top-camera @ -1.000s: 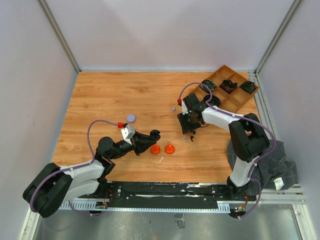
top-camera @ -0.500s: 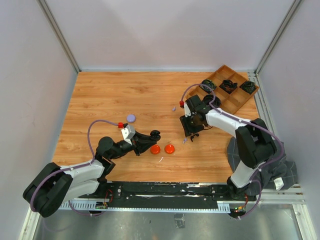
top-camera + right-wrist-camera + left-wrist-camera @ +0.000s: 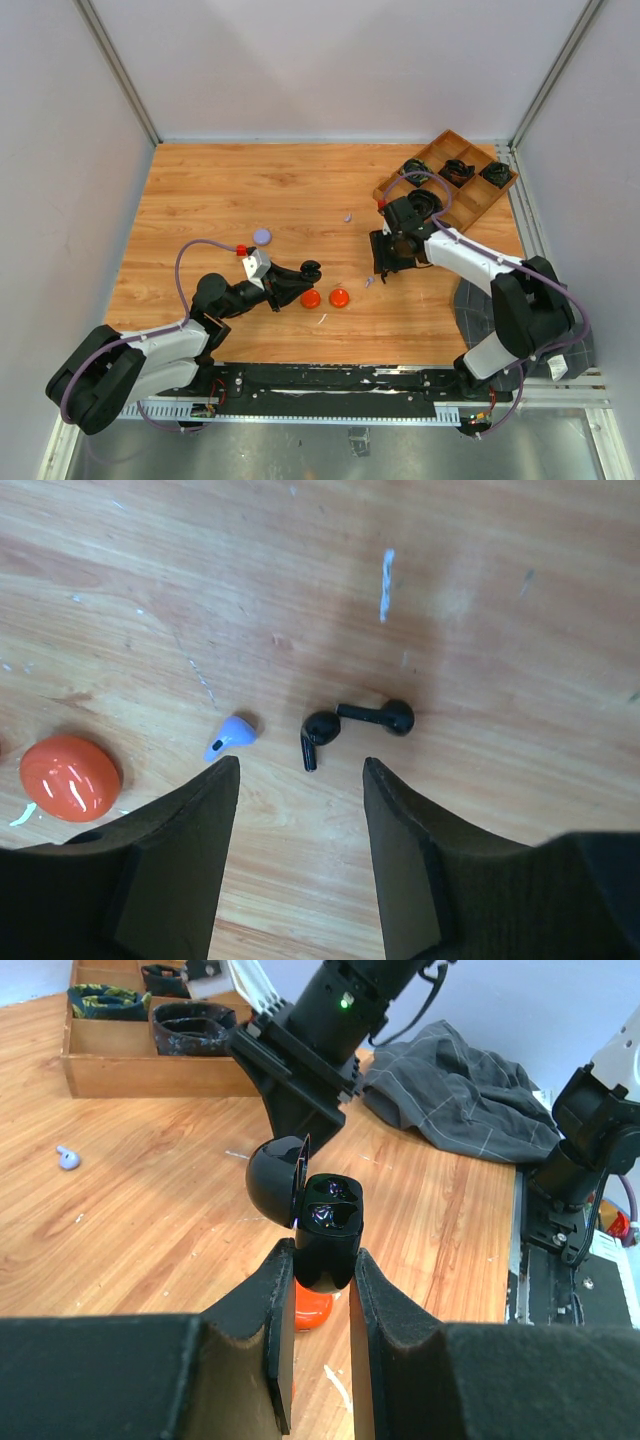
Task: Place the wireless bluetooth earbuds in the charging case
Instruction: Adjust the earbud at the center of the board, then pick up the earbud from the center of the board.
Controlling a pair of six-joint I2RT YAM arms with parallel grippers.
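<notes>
Above the wooden surface (image 3: 220,200), an open charging case (image 3: 325,1225) is clamped by the left tool (image 3: 322,1260). Two black earbuds (image 3: 320,728) are framed by the parted right tool (image 3: 300,765).

The wooden table (image 3: 220,200) carries a compartmented tray (image 3: 150,1073) at its far right corner. Two orange discs (image 3: 310,298) lie side by side near the front middle, with a lilac disc (image 3: 262,236) further back to their left. Two black buds (image 3: 320,730) lie together right of the orange discs, a lilac bud (image 3: 230,737) just beside them. Another lilac bud (image 3: 347,217) lies alone, nearer the tray. A grey cloth (image 3: 450,1090) is bunched at the near right edge.
</notes>
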